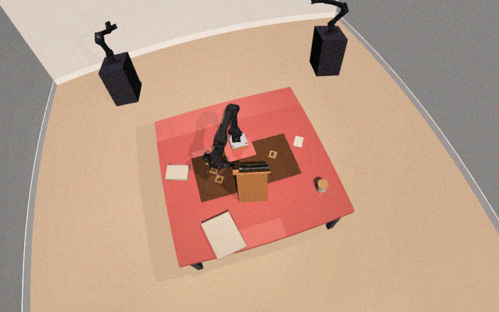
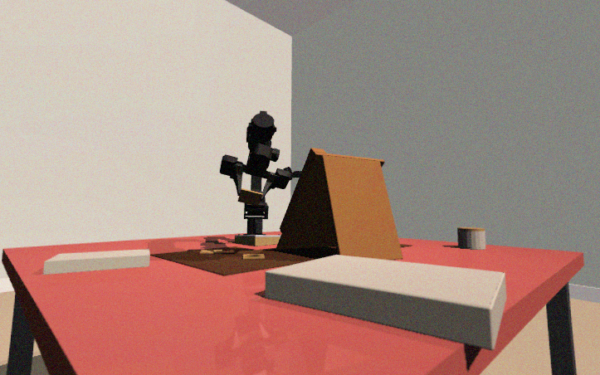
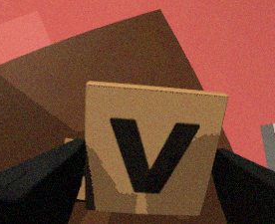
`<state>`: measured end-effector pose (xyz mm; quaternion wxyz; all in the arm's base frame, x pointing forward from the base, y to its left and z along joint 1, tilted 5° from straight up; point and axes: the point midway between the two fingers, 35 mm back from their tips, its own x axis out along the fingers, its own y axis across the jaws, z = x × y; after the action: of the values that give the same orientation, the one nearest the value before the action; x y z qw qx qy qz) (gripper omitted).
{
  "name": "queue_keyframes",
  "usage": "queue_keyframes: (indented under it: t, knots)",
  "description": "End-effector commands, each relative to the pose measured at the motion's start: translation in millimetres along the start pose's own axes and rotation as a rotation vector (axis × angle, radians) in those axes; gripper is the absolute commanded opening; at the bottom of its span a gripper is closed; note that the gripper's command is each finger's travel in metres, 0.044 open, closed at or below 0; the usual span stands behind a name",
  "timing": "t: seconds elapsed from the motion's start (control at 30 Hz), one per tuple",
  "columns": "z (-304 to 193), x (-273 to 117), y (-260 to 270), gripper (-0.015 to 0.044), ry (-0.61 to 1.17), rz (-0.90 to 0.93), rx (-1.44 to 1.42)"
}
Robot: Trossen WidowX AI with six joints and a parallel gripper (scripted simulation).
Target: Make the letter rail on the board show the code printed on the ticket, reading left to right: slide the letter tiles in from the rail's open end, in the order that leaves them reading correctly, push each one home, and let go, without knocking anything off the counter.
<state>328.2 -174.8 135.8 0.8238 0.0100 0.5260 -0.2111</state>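
The board [image 1: 252, 186] [image 2: 363, 209], a steep wooden wedge, stands on the red tabletop [image 1: 189, 217] [image 2: 176, 316], partly over a dark brown mat [image 1: 288, 164] [image 2: 222, 265] [image 3: 133, 49] that spreads out on both sides of it. The end effector [image 1: 218, 164] [image 2: 251, 192] [image 3: 150, 154] is on the board's left side as the top view shows it, raised above the mat, its fingers clamped on the opposite edges of a wooden tile [image 2: 251, 195] [image 3: 154, 153] marked with a black V — the letter sits upright in the wrist view. That tile is well off the tabletop and apart from the board. Below it, on the same side of the board, a loose tile [image 1: 219, 179] [image 2: 253, 256] lies flat on the mat, with another tile [image 1: 212, 170] near it; a further one [image 1: 272, 154] rests beyond the board's other side. Dark strips [image 1: 254, 167] run along the board near its top edge, though what the rail reads there I cannot tell. Farther to the right of the board are a small white card [image 1: 298, 141] and, nearer the tabletop's edge, a round container [image 1: 321, 185] [image 2: 471, 238] — grey-sided with a tan top.
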Motion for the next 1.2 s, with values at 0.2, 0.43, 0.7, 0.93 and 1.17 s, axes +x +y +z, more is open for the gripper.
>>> queue_keyframes:
  t: [0.2, 0.43, 0.7, 0.93, 1.17]
  knots:
    - [41, -34, 5, 0.0000, -0.163, -0.023, 0.055]
    - [63, -58, 13, 0.0000, -0.265, -0.021, 0.084]
    - [85, -92, 33, 0.0000, -0.380, 0.005, 0.071]
    - [105, -135, 59, 0.0000, -0.509, 0.052, 0.054]
    - [110, -160, 88, 0.0000, -0.571, 0.105, 0.021]
